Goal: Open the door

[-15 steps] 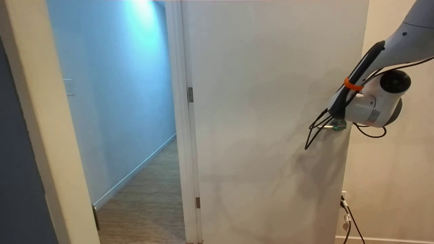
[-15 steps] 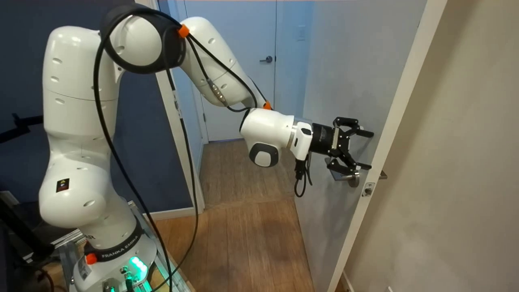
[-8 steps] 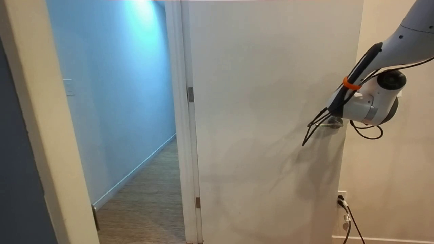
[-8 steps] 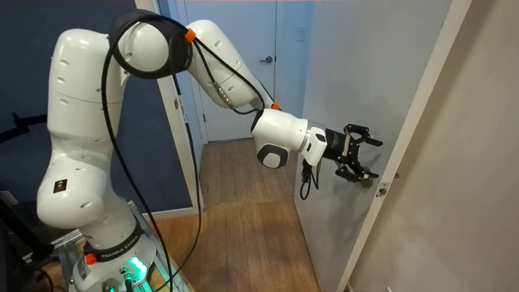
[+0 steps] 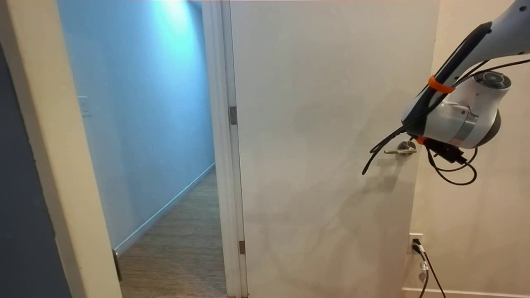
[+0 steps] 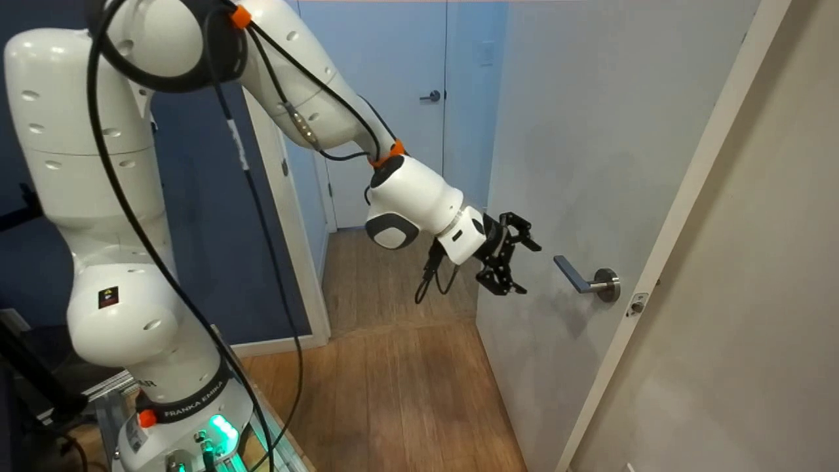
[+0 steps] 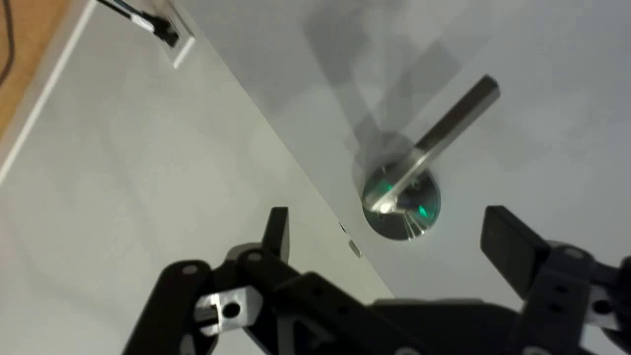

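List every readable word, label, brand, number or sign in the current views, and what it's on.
"FRANKA EMIKA": on the black base ring of the Franka Panda arm, in an exterior view.
Dark lettering just above the ring: too small to read for certain.
Small dark label low on the arm: too small to read.
Door and lever handle: no text visible.

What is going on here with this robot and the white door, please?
A robot arm is at a white door, with the job of opening it. The door already stands wide open. The pincer is open, holds nothing, and hangs apart from the silver lever handle.
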You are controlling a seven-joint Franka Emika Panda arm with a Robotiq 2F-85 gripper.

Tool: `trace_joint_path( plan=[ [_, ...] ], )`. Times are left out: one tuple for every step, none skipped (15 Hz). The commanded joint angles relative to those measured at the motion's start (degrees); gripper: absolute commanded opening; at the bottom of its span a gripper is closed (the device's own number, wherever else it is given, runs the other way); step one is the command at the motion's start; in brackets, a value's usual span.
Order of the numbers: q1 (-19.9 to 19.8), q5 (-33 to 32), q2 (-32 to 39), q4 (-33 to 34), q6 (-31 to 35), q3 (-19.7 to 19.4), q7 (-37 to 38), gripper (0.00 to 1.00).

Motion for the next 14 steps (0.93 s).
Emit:
trace_joint_path(
  plan=[
    [3.5, 8.4, -13.3, -9.7, -11.7, -0.2, -7.0, 1.00],
    [4.2, 11.1, -15.2, -11.0, -15.0, -0.4, -9.0, 1.00],
    [4.4, 13.2, -16.8, -12.3, -18.1, -0.4, -10.5, 1.00],
    [3.9, 14.2, -17.8, -13.6, -21.1, -0.2, -11.2, 1.00],
    [3.2, 9.6, -18.4, -15.6, -23.8, -0.3, -6.8, 1.00],
    [3.2, 8.8, -14.6, -11.8, -19.4, 0.0, -6.5, 1.00],
    [3.1, 8.4, -15.4, -12.9, -20.2, 0.0, -6.3, 1.00],
    [3.1, 8.1, -15.4, -12.9, -20.1, 0.0, -6.2, 1.00],
    [3.1, 8.0, -15.3, -12.8, -20.1, 0.0, -6.1, 1.00],
    [3.1, 8.0, -15.1, -12.6, -20.1, 0.0, -6.1, 1.00],
    [3.1, 8.0, -15.1, -12.5, -20.1, 0.0, -6.1, 1.00],
    [3.1, 8.0, -15.1, -12.5, -20.1, 0.0, -6.1, 1.00],
    [3.1, 8.0, -15.0, -12.5, -20.1, 0.0, -6.1, 1.00],
    [3.1, 8.0, -15.0, -12.5, -20.1, 0.0, -6.1, 1.00]
  ],
)
